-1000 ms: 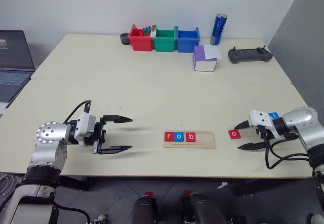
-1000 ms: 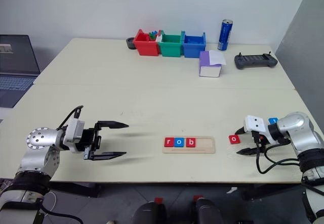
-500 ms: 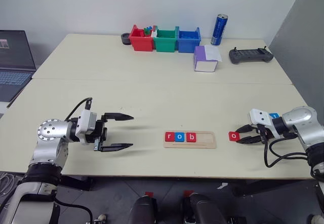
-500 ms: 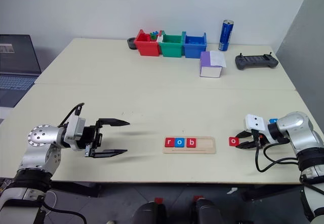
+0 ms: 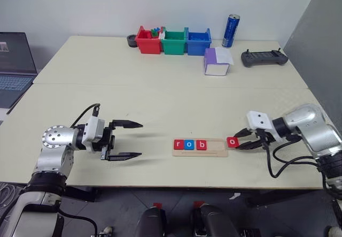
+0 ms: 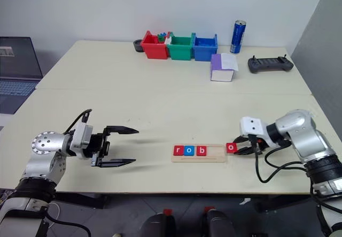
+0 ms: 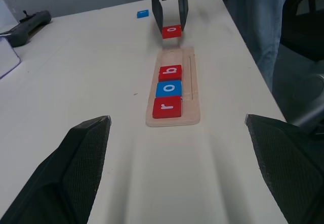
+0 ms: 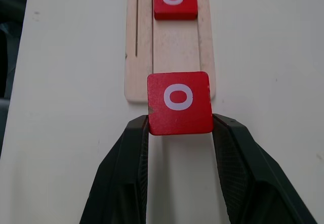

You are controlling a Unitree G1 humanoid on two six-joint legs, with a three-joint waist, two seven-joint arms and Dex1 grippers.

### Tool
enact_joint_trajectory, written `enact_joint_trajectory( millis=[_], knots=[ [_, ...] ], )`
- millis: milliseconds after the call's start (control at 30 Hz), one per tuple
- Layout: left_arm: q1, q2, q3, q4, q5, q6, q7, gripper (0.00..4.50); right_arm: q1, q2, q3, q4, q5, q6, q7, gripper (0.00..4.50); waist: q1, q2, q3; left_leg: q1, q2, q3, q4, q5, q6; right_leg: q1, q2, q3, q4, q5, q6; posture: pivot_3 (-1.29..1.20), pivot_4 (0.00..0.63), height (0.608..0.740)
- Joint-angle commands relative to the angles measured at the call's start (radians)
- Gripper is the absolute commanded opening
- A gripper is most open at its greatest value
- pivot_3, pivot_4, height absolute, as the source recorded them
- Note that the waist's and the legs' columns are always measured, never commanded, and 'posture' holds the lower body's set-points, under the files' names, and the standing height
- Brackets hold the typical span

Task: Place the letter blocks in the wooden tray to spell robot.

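Note:
The wooden tray lies near the table's front edge and holds a red r, a blue o and a red b side by side from its left end. My right gripper is shut on a red o block, held flat at the tray's empty right end and overlapping its edge. A small blue block lies on the table beyond the right gripper; its letter cannot be read. My left gripper stands open and empty, well left of the tray, pointing towards it.
Red, green and blue bins stand in a row at the back of the table. A blue can, a purple and white box and a black controller are at the back right. A laptop sits at the far left.
My right gripper shut on the red o block, lifted it slightly and carried it left to the tray's right end. The left gripper stayed where it was.

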Motion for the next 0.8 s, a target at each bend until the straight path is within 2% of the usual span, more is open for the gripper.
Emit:
enact_joint_trajectory(
  millis=[33, 333, 800],
  knots=[
    [0.001, 0.012, 0.006, -0.013, -0.002, -0.013, -0.006, 4.50, -0.026, 0.033, 0.018, -0.087, 0.000, 0.085, -0.033, 1.44, 0.000, 0.000, 0.000, 0.000, 0.000, 0.000, 0.000, 0.000, 0.000, 0.000, 0.000, 0.000, 0.000, 0.000, 0.000, 0.00, 0.150, 0.740],
    [0.019, 0.001, 0.017, -0.032, -0.002, -0.002, -0.006, 4.50, -0.052, 0.085, 0.098, -0.086, -0.070, 0.092, -0.086, 1.44, 0.000, 0.000, 0.000, -0.001, 0.000, 0.000, 0.000, 0.000, 0.000, -0.001, 0.000, 0.000, 0.000, 0.000, 0.000, 0.00, 0.150, 0.740],
    [0.050, -0.008, 0.037, -0.066, 0.000, 0.019, -0.006, 4.50, -0.067, 0.132, 0.143, -0.085, -0.110, 0.127, -0.119, 1.44, -0.001, 0.000, 0.000, -0.001, 0.000, 0.000, 0.000, 0.000, 0.000, -0.002, 0.000, 0.000, 0.001, 0.000, 0.000, 0.00, 0.150, 0.740]
  ],
)
